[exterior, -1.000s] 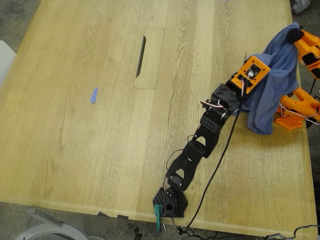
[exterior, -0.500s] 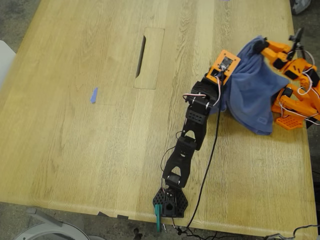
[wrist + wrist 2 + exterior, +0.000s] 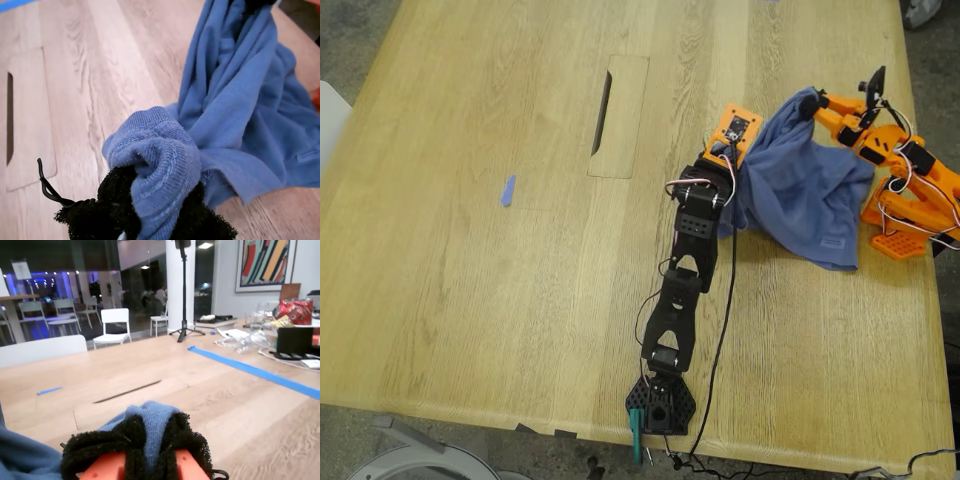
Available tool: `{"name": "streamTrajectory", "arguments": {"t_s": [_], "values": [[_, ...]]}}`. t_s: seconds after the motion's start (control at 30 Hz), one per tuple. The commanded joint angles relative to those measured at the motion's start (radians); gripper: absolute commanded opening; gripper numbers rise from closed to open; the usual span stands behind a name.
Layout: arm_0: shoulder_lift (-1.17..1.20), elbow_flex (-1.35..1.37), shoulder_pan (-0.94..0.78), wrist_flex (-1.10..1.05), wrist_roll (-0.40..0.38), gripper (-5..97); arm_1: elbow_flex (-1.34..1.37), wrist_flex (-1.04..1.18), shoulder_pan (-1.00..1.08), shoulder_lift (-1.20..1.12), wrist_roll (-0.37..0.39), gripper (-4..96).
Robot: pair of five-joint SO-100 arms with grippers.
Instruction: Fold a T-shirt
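Soft blue cotton is what you are holding: the T-shirt (image 3: 798, 195) is light and floppy, so it will droop and bunch up wherever nothing holds it. It hangs between both arms near the exterior view's right, with its low part resting on the wooden worktop (image 3: 520, 300). My first gripper (image 3: 145, 220) has its fuzzy black jaws pinching a thick, stitched hem. My second gripper (image 3: 150, 450) has its jaws pinching another bit of cloth up high. The knit looks grippy, not slippery. You should hold it by edges or corners, I think, and pull gently so it spreads flat.
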Motion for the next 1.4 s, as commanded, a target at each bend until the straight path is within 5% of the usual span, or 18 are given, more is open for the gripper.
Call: {"name": "streamTrajectory", "arguments": {"t_s": [0.0, 0.33, 0.87, 1.37], "values": [[0.032, -0.074, -0.043, 0.005, -0.003, 0, 0.012, -0.031, 0.028, -0.005, -0.002, 5.4], [0.018, -0.060, -0.124, 0.135, -0.021, 0, 0.043, -0.201, 0.075, -0.166, -0.006, 5.4], [0.173, 0.387, -0.179, 0.133, -0.035, 0, 0.005, -0.178, 0.097, -0.333, -0.028, 5.5], [-0.055, 0.117, -0.341, 0.132, -0.018, 0, -0.319, -0.529, 0.124, -0.925, -0.029, 5.5]]}}
